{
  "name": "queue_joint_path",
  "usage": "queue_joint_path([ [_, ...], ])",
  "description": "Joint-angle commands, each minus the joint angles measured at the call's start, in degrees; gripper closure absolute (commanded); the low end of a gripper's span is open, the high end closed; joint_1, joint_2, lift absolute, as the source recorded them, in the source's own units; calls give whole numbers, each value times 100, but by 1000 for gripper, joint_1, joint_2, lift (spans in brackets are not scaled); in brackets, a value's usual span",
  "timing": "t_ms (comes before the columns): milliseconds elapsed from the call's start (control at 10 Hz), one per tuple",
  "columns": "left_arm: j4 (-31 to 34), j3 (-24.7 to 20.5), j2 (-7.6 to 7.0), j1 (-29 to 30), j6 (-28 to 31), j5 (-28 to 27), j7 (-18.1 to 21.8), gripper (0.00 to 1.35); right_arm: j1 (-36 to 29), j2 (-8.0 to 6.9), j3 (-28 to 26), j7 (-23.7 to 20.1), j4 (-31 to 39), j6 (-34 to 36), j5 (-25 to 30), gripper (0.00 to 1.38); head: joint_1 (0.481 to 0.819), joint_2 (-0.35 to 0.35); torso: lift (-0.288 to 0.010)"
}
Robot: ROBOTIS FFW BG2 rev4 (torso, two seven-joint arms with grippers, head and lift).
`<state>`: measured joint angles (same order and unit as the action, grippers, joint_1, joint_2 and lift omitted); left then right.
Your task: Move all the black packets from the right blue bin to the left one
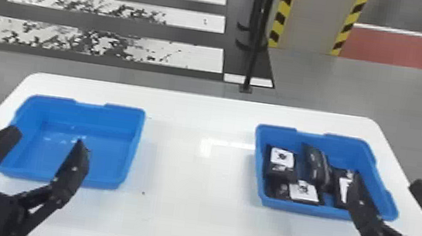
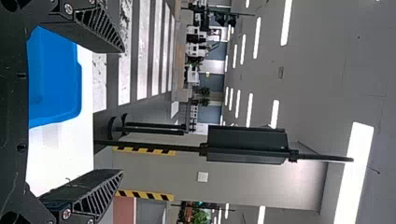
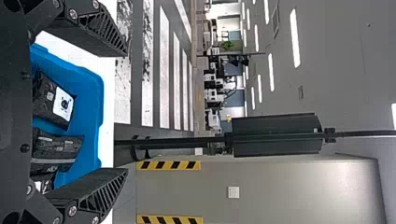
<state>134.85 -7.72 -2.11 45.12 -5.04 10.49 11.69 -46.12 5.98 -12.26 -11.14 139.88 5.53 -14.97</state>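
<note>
My left gripper (image 1: 47,145) is open with nothing in it, over the front of the left blue bin (image 1: 95,114), whose inside is bare. My right gripper (image 1: 384,185) stands open at the right bin's front right corner. In the right blue bin (image 1: 350,146) lie several black packets (image 1: 316,162), some with white labels; one at the right (image 1: 342,181) is partly behind a right finger. The left wrist view shows the left gripper (image 2: 123,109) and the left bin (image 2: 56,74). In the right wrist view are the right gripper (image 3: 127,112) and black packets (image 3: 56,147).
Both bins stand on a white table (image 1: 191,171), apart from each other with bare tabletop between them. Beyond its far edge a black pole (image 1: 254,55) rises from the floor, near a pillar (image 1: 311,19) with yellow and black striped edges.
</note>
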Motion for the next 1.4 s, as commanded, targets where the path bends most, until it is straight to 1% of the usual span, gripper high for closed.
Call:
queue_joint_path([
  [0, -6, -5, 0, 1, -31, 2, 0, 116, 0, 0, 3, -2, -3, -5, 0, 151, 695, -32, -140],
  [600, -34, -5, 0, -13, -73, 25, 18, 116, 14, 0, -8, -20, -74, -104, -46, 151, 695, -32, -140],
  [700, -34, -5, 0, -13, -73, 25, 18, 116, 42, 0, -20, -20, -88, -33, -57, 151, 695, -33, -140],
  [800, -34, -17, 0, -13, -73, 25, 26, 116, 169, 9, -54, -11, -102, 192, -57, 151, 695, -33, -140],
  [900, -34, -17, 0, -13, -73, 25, 26, 116, 394, 44, -88, -11, -116, 627, -103, 150, 695, -36, -140],
  [1000, -34, -17, 0, -13, -59, 25, 35, 116, 661, 114, -100, -11, -116, 1204, -172, 147, 695, -37, -140],
  [1300, -49, -5, 0, -27, -59, 36, 35, 116, 1505, 220, -88, -20, -130, 3159, -343, 151, 695, -31, -140],
])
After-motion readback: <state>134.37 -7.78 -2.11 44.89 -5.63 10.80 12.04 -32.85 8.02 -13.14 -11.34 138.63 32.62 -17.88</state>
